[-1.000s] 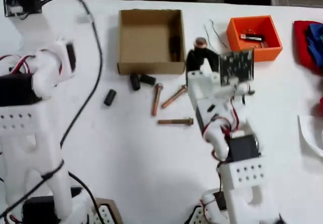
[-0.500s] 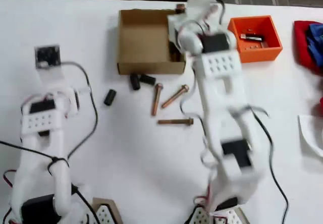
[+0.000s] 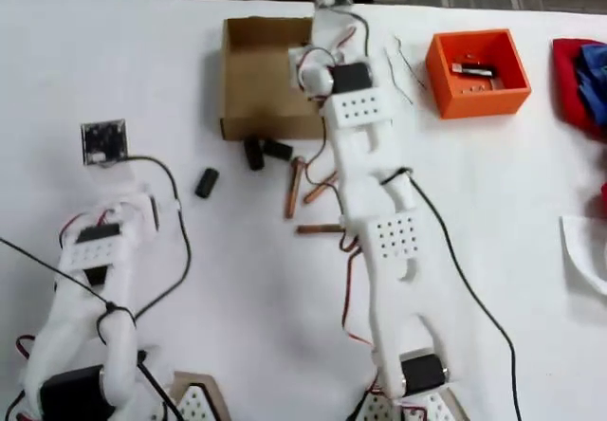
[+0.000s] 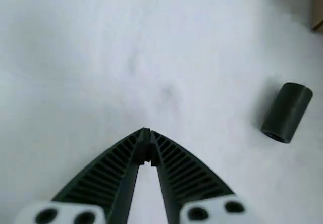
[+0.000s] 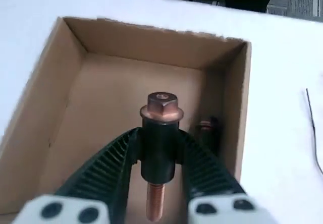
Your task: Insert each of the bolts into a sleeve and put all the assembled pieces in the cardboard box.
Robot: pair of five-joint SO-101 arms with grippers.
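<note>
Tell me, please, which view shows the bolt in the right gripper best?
The right wrist view: the bolt stands in the sleeve that the right gripper clamps over the box. In the high view the right arm covers it; the left wrist view faces a loose sleeve.

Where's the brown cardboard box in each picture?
High view: open brown cardboard box at the far side.
Left wrist view: probably the brown sliver past the black cylindrical sleeve.
Right wrist view: box under the right gripper holding a sleeved copper bolt.
Shared landmark: white table.
</note>
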